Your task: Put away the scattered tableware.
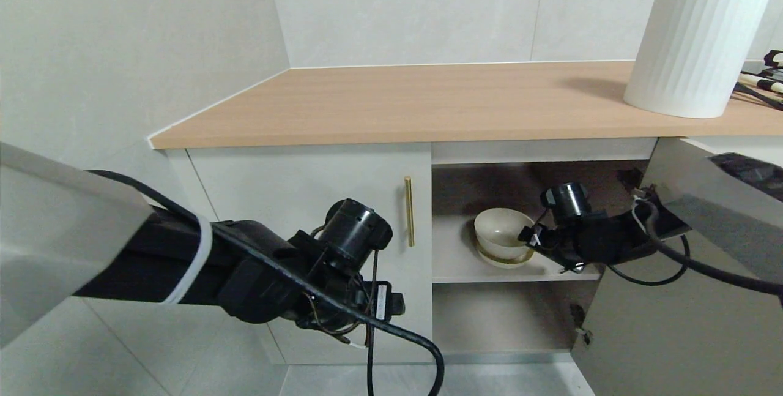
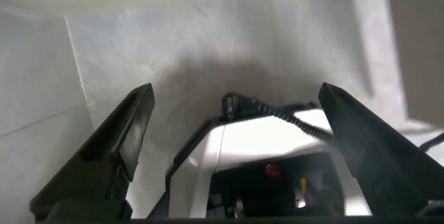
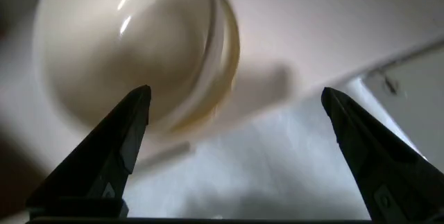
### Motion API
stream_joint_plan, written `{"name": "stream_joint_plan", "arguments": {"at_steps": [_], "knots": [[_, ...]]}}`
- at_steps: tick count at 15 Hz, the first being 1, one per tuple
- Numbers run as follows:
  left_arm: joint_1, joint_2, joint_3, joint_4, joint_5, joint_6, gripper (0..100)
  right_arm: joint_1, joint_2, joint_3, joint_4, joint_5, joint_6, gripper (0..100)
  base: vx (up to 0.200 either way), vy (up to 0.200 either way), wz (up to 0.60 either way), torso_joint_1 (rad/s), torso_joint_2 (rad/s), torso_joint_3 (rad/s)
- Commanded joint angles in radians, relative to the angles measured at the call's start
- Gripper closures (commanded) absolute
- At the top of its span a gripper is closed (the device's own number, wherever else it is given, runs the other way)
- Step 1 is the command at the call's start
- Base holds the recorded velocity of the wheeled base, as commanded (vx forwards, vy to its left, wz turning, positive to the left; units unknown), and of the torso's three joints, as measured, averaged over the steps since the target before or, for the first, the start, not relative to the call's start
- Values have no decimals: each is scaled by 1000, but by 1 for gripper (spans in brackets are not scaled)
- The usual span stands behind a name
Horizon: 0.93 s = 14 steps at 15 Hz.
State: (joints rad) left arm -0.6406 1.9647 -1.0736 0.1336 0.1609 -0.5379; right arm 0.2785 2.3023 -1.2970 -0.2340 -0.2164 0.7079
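A cream bowl [image 1: 501,234] [image 3: 132,50] sits stacked on a yellowish-rimmed dish [image 1: 506,259] [image 3: 227,50] on the middle shelf [image 1: 456,261] of the open cabinet. My right gripper [image 1: 533,240] [image 3: 232,99] is inside the cabinet just to the right of the bowl, close to its rim. It is open and holds nothing. My left gripper [image 2: 236,92] hangs low in front of the closed left cabinet door, pointing down toward the floor, open and empty.
A tall white ribbed container [image 1: 697,47] stands on the wooden countertop [image 1: 397,102] at the right, with several utensils [image 1: 764,81] behind it. The left door has a gold handle [image 1: 408,211]. The right door [image 1: 673,298] is swung open beside my right arm.
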Motion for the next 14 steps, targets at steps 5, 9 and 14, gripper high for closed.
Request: {"name": "stream_joint_plan", "arguments": {"at_steps": [5, 9, 14], "knots": [[70, -418, 169, 31, -3, 12, 0, 41, -503, 321, 249, 106, -171, 0, 0, 0, 0, 0, 0, 0], [72, -586, 273, 43, 5, 39, 0, 166, -821, 493, 314, 106, -242, 0, 0, 0, 0, 0, 0, 0], [105, -652, 313, 43, 12, 44, 0, 242, -1020, 484, 472, 101, -242, 0, 0, 0, 0, 0, 0, 0]]}}
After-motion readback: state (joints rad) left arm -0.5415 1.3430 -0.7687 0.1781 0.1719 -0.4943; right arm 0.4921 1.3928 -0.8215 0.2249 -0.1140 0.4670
